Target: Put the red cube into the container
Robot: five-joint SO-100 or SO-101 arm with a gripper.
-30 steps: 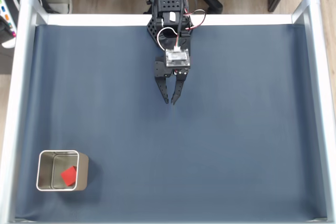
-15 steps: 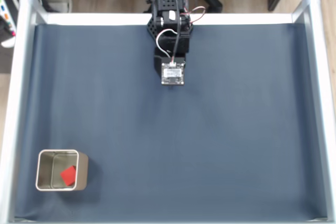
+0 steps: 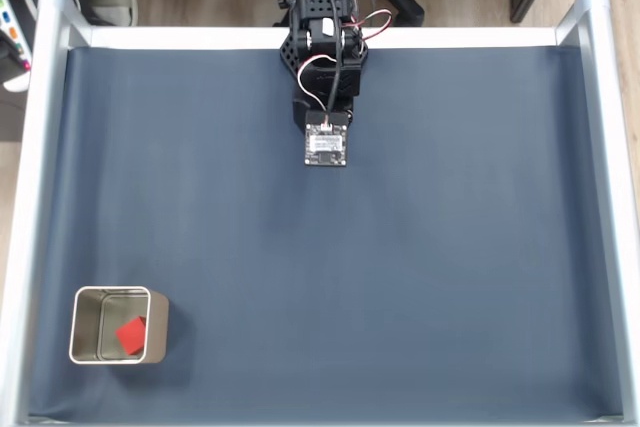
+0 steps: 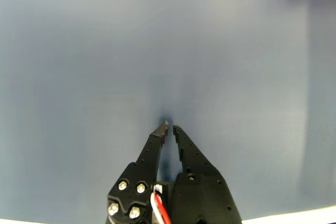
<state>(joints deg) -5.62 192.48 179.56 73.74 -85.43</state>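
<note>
Resting inside container (image 3: 80, 299) at near-left corner of blue mat (image 3: 450, 247) — red cube (image 3: 131, 333), against its right wall. Arm (image 3: 325, 97) folded at far centre; gripper (image 4: 169, 126) empty, tips nearly closed.

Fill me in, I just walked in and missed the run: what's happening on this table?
The job looks done. The red cube lies inside the tin at the lower left corner of the blue mat in the fixed view. The arm is folded up at the far edge, well away from the tin. In the wrist view its gripper points at bare mat with the fingertips nearly together and nothing between them.
</note>
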